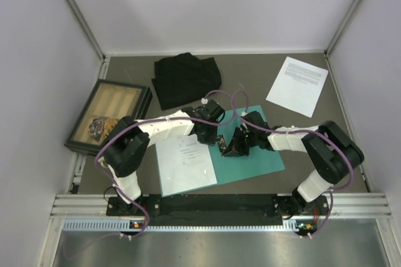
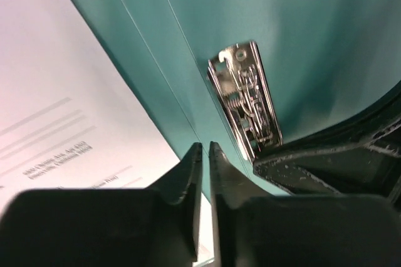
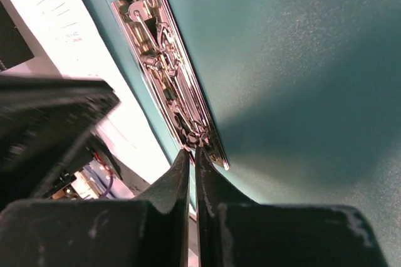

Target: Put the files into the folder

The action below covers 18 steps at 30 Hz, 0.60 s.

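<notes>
The teal folder (image 1: 263, 154) lies open near the table's front. One white sheet (image 1: 185, 163) lies on its left half, and a second sheet (image 1: 297, 85) lies apart at the back right. Both grippers meet at the spine by the metal clip (image 2: 247, 107). My left gripper (image 2: 205, 148) is shut and empty, over the spine beside the sheet's edge (image 2: 56, 91). My right gripper (image 3: 191, 149) is shut, its tips touching the near end of the clip (image 3: 166, 60). I cannot tell if it pinches any part.
A black cloth (image 1: 185, 79) lies at the back centre. A dark-framed wooden tray (image 1: 109, 113) sits at the left, against the wall. Grey walls close in the table on three sides.
</notes>
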{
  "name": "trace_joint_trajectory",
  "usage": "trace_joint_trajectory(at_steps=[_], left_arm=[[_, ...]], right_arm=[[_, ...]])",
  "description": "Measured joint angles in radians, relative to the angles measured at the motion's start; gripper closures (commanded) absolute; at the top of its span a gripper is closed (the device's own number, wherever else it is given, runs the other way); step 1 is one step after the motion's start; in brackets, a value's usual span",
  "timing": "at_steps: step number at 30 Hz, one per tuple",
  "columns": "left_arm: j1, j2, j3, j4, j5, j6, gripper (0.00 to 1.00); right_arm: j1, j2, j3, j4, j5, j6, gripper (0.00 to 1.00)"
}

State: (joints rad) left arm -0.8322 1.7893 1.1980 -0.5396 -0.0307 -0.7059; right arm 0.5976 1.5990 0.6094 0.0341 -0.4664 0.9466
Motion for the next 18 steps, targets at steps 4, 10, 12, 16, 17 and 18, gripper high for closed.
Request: trace_joint_trajectory(at_steps=[4, 10, 12, 16, 17, 18], left_arm=[[-0.021, 0.015, -0.038, 0.014, 0.034, -0.037, 1.00], [-0.027, 0.055, -0.022, -0.016, 0.018, -0.106, 1.00], [-0.026, 0.061, -0.014, -0.029, 0.012, -0.122, 1.00], [-0.024, 0.066, -0.011, -0.041, 0.008, -0.142, 1.00], [-0.023, 0.068, -0.008, -0.045, 0.009, -0.143, 1.00], [-0.021, 0.069, -0.006, -0.047, 0.010, -0.143, 1.00]], right_arm=[[0.013, 0.000, 0.028, -0.050, 0.024, -0.008, 1.00], [0.053, -0.002, 0.109, -0.191, 0.119, -0.059, 1.00], [0.064, -0.002, 0.130, -0.227, 0.150, -0.075, 1.00], [0.075, 0.001, 0.136, -0.246, 0.188, -0.084, 1.00], [0.076, 0.008, 0.135, -0.245, 0.189, -0.083, 1.00], [0.076, 0.013, 0.128, -0.239, 0.187, -0.081, 1.00]])
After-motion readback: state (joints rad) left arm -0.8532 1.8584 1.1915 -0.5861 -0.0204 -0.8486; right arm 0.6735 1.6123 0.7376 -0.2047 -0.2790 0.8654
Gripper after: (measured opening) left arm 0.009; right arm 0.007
